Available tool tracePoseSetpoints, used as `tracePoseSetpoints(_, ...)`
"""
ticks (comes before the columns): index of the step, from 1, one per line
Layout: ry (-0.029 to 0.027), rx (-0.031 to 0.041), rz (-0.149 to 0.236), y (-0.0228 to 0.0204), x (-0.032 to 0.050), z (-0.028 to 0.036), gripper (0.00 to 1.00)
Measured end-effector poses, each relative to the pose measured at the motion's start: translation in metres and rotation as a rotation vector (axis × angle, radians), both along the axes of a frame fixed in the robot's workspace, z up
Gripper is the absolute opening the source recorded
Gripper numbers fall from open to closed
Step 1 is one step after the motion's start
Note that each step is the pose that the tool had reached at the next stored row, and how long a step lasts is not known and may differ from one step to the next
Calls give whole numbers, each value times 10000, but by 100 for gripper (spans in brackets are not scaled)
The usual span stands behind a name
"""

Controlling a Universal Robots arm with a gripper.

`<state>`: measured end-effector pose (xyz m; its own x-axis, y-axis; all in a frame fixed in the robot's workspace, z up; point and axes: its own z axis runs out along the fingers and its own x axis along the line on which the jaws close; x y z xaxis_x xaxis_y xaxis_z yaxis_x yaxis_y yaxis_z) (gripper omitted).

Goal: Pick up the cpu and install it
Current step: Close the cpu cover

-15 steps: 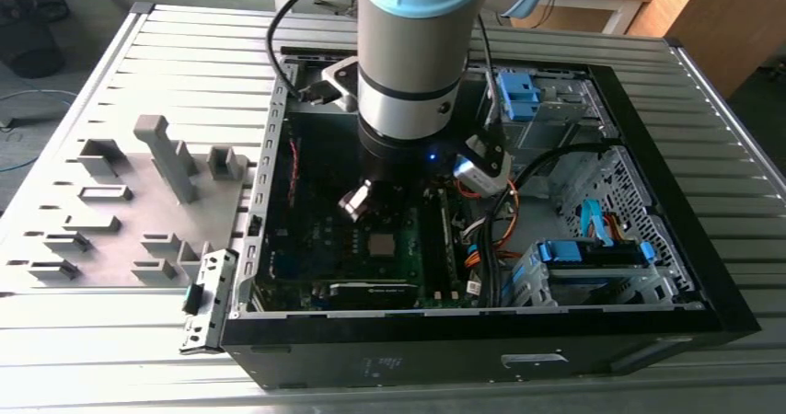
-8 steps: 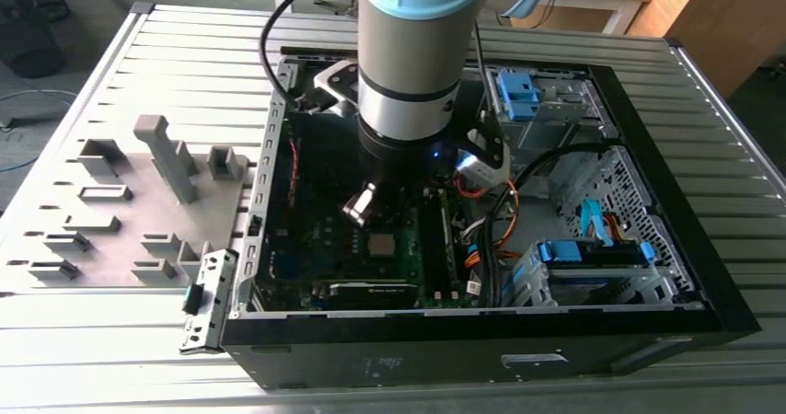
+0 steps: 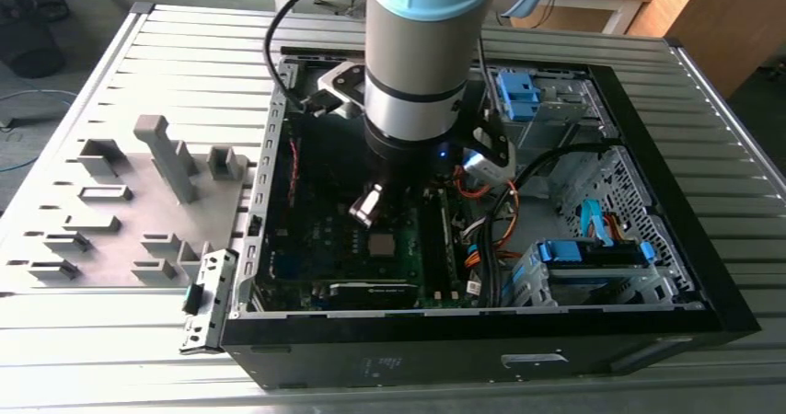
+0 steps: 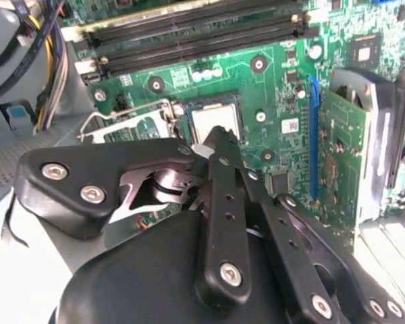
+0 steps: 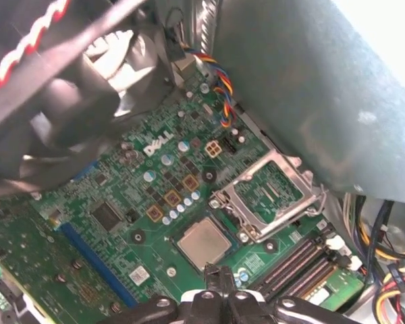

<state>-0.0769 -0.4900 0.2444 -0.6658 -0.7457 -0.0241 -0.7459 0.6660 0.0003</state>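
The small silvery-grey square cpu (image 5: 202, 243) lay in the socket of the green motherboard (image 5: 121, 196), with the black gripper (image 5: 220, 273) close above, jaws clenched on nothing.

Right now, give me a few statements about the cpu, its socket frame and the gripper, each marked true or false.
1. The cpu lies flat on the green motherboard. True.
2. The socket frame is closed down over the cpu. False: it is swung open and stands beside the cpu.
3. The gripper hangs outside the computer case. False: it is inside the case, close to the cpu's edge.
4. A graphics card stands upright in a slot on the motherboard. True.
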Motion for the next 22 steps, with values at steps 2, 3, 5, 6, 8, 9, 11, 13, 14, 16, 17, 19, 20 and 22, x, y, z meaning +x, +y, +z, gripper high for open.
tracePoseSetpoints(2, 0, 2, 13, 0, 45, -1, 11)
tracePoseSetpoints(3, 0, 3, 22, 0, 72, -1, 11)
tracePoseSetpoints(5, -1, 10, 44, 1, 121, -2, 11)
tracePoseSetpoints(6, 0, 15, 56, 2, 145, -2, 11)
tracePoseSetpoints(8, 0, 30, 78, 4, 185, -3, 11)
tracePoseSetpoints(9, -1, 37, 90, 6, 199, -3, 11)
tracePoseSetpoints(11, 0, 40, 96, 7, 205, -3, 11)
tracePoseSetpoints(13, 0, 40, 95, 8, 205, -4, 11)
tracePoseSetpoints(14, -1, 40, 95, 8, 206, -4, 11)
tracePoseSetpoints(16, 1, 47, 97, 8, 206, 8, 11)
tracePoseSetpoints(17, 0, 50, 96, 8, 206, 19, 11)
tracePoseSetpoints(19, 0, 52, 96, 8, 206, 36, 11)
tracePoseSetpoints(20, -1, 56, 96, 9, 206, 35, 11)
tracePoseSetpoints(22, -1, 56, 97, 19, 207, 35, 11)
